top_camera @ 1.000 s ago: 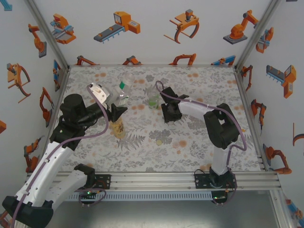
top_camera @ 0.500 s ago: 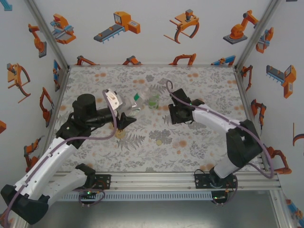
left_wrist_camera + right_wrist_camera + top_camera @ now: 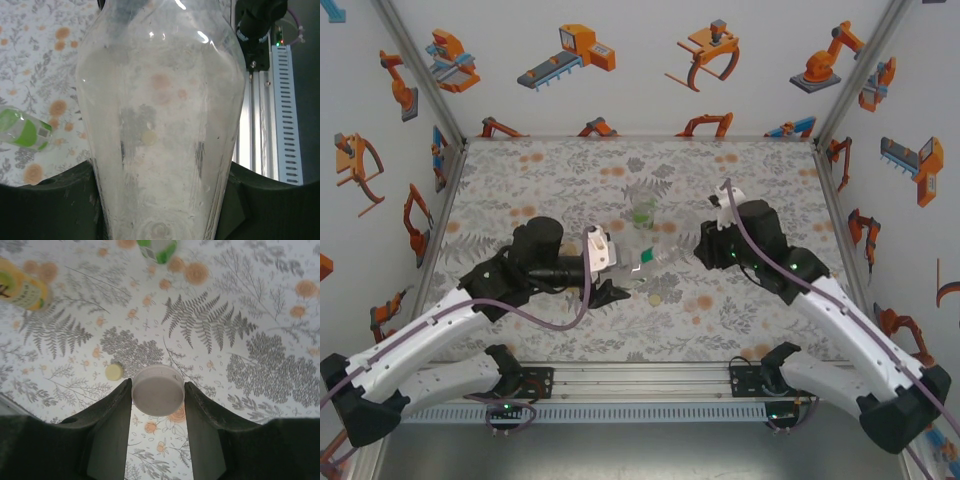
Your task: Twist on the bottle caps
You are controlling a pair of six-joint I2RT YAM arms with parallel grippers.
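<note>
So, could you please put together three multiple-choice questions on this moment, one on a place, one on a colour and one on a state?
1. Where is the yellowish cap?
A) loose on the mat
B) screwed onto the amber bottle
C) on top of the green bottle

2. What colour of cap does the right gripper hold?
A) green
B) white
C) yellowish

3. What state is the left gripper in?
A) open above the mat
B) shut on the green bottle
C) shut on the colourless bottle

Answers:
1 A: it lies flat on the mat with nothing touching it.
2 B: the right wrist view shows a white cap pinched in that gripper.
3 C: the left wrist view shows the clear bottle clamped on both sides.
</note>
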